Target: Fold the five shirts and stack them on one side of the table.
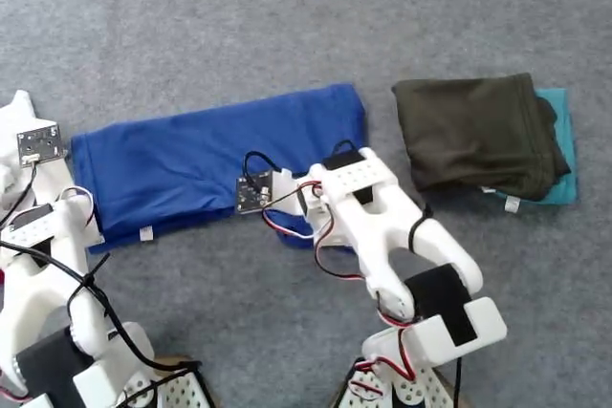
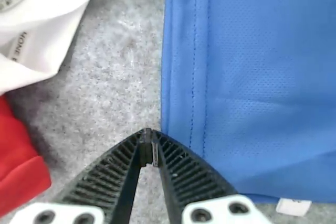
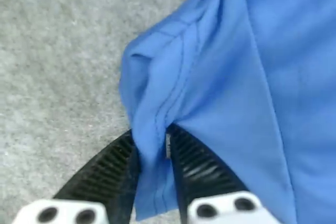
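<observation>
Across the middle of the grey carpet-like table cover (image 1: 287, 26) lies a mesh-knit blue shirt (image 1: 220, 155), folded into a long band; it runs from beside the left arm (image 1: 48, 274) to past the centre. A small white tag (image 1: 146, 233) sits at its near edge; the near hem is bunched into a lump just in front of the right arm (image 1: 382, 226).

Right wrist view: right gripper (image 3: 152, 150), black ribbed jaws pinching a gathered fold of the blue shirt (image 3: 236, 77); a stitched hem runs down between them; cloth spills out above the pinch and to one side; grey cover lies beside it.

Left wrist view: left gripper (image 2: 147, 148), jaws pressed together tip to tip, nothing visible between them; tips over bare grey cover, just beside the double-stitched edge of the blue shirt (image 2: 252, 77); cannot tell whether they touch the cover. The white tag (image 2: 294, 205) shows at the shirt's corner. A crumpled white shirt (image 2: 47, 19) with print lies near, across a strip of cover; a red shirt (image 2: 18, 177) lies against it.

High view, right side: a folded olive-green shirt (image 1: 473, 131) rests on a folded teal shirt (image 1: 562, 140); teal shows along the outer edge and near corner; this stack sits apart from the blue shirt, cover between them. The white shirt (image 1: 14, 117) pokes in at the left edge.
</observation>
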`<action>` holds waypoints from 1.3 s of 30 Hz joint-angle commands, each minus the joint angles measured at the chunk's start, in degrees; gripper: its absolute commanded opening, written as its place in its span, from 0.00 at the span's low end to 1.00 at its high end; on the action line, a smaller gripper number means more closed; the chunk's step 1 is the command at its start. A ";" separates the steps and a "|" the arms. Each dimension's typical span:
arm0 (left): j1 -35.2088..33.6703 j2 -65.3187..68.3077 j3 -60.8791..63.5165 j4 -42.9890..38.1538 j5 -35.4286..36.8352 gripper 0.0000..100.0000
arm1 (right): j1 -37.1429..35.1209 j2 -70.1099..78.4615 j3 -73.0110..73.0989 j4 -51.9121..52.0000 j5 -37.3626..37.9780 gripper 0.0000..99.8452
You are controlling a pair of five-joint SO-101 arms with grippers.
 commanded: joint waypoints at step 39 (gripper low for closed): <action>-0.66 -0.44 -0.22 -0.35 0.09 0.03 | 1.14 61.05 -115.56 42.81 7.74 0.02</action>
